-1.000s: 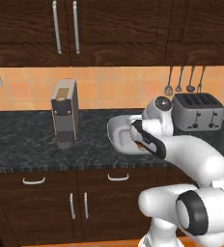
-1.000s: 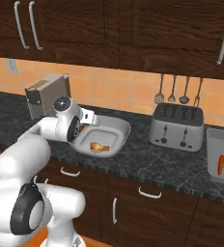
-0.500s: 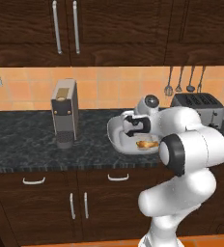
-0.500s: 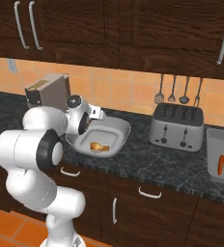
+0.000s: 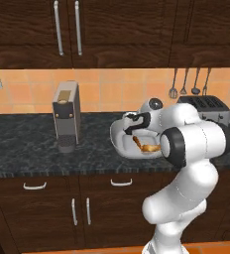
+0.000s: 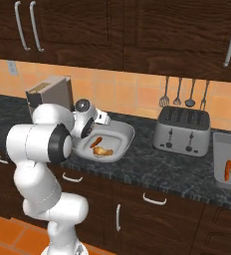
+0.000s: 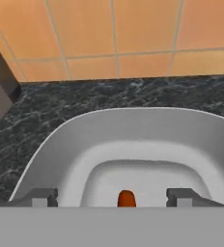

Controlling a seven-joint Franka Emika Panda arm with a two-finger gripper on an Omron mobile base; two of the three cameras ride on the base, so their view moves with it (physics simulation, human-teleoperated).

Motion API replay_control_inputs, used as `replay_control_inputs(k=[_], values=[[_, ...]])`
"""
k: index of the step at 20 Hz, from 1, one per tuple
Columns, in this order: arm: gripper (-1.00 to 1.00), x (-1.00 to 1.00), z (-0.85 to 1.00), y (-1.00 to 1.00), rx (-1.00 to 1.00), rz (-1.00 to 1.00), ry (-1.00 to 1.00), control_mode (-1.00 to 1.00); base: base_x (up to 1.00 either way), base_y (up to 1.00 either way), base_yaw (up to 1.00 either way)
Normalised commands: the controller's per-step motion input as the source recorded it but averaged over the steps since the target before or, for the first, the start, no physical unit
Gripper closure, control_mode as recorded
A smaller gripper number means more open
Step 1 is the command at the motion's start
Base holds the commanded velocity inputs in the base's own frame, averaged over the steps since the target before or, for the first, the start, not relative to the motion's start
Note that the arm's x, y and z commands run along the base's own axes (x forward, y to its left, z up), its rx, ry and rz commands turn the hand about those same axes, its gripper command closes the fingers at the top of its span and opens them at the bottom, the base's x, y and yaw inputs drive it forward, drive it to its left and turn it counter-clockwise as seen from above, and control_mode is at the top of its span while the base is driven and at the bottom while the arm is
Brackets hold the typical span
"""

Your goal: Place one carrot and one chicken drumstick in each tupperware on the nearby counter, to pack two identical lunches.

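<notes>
Grey bowl [image 5: 121, 144] sits on the dark surface [image 5: 23, 144] in the left view, a drumstick [image 5: 147, 148] inside. Right view — carrot [image 6: 96, 142] beside drumstick [image 6: 103, 152] in the bowl [image 6: 123, 135]; second tupperware [image 6: 228, 172] well apart. Hand view — fingers [image 7: 44, 197] apart over the bowl [image 7: 61, 144], carrot [image 7: 126, 198] between.

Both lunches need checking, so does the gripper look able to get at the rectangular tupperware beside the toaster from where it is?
Probably not without moving over: the gripper hangs open over the rounded tupperware, while the rectangular tupperware sits beyond the toaster.
</notes>
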Motion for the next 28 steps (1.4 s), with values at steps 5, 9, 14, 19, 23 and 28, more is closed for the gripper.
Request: replay_control_inputs(k=[5,9,14,19,23,28], values=[[-1.00,-0.71,0.33,-0.58,0.03,0.01,-0.10,-1.00,0.00,0.00,0.00],[-1.00,-1.00,0.84,-0.13,0.00,0.03,-0.04,-1.00,0.00,0.00,0.00],[-1.00,-0.84,1.00,0.22,0.01,0.32,0.21,-1.00,0.00,0.00,0.00],[-1.00,-0.80,1.00,0.17,0.01,0.48,0.24,-1.00,0.00,0.00,0.00],[-1.00,-0.93,1.00,0.00,0.00,0.38,0.13,-1.00,0.00,0.00,0.00],[-1.00,-1.00,0.86,0.11,-0.15,0.16,0.00,-1.00,0.00,0.00,0.00]])
